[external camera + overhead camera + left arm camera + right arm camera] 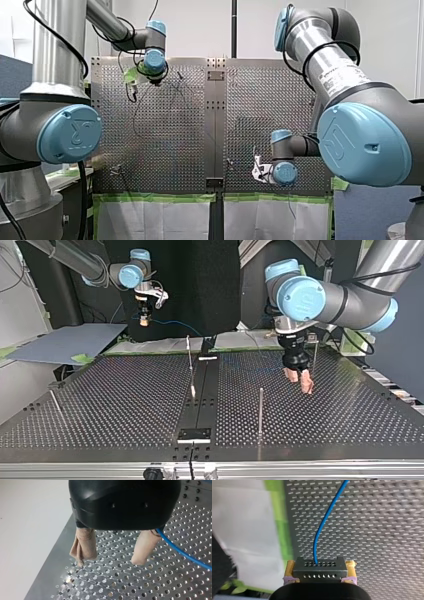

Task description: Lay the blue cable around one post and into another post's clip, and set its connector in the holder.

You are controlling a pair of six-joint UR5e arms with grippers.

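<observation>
Blue cable [321, 528] is not yet routed: no frame shows it around a post or in a clip. Items follow the top view from left to right.

1. My right gripper [145, 320] hangs raised at the far edge of the table [125, 405], left of the centre seam [202, 385]. Its yellow pads are clamped on the black connector [319, 570], and the cable leaves the connector toward the table's middle. Risk: a pull along the cable could twist the connector in the pads or strain the point where the cable enters it.

2. A slim post [190, 365] stands by the seam. A black block [195, 434], probably the holder, lies at the near edge. A second post [260, 410] rises right of the seam. Risk: the slack span is too thin to follow here, so it could catch the wrong post or miss the clip.

3. My left gripper [299, 381] hovers low over the table's right half, its beige pads [83, 546] spread apart and holding nothing. The left wrist view shows the cable passing just beside the outer face of one finger, not between the two. Risk: closing from this position would probably trap nothing. A third post [315, 352] stands just beside this gripper, and a sideways correction could strike it.
</observation>
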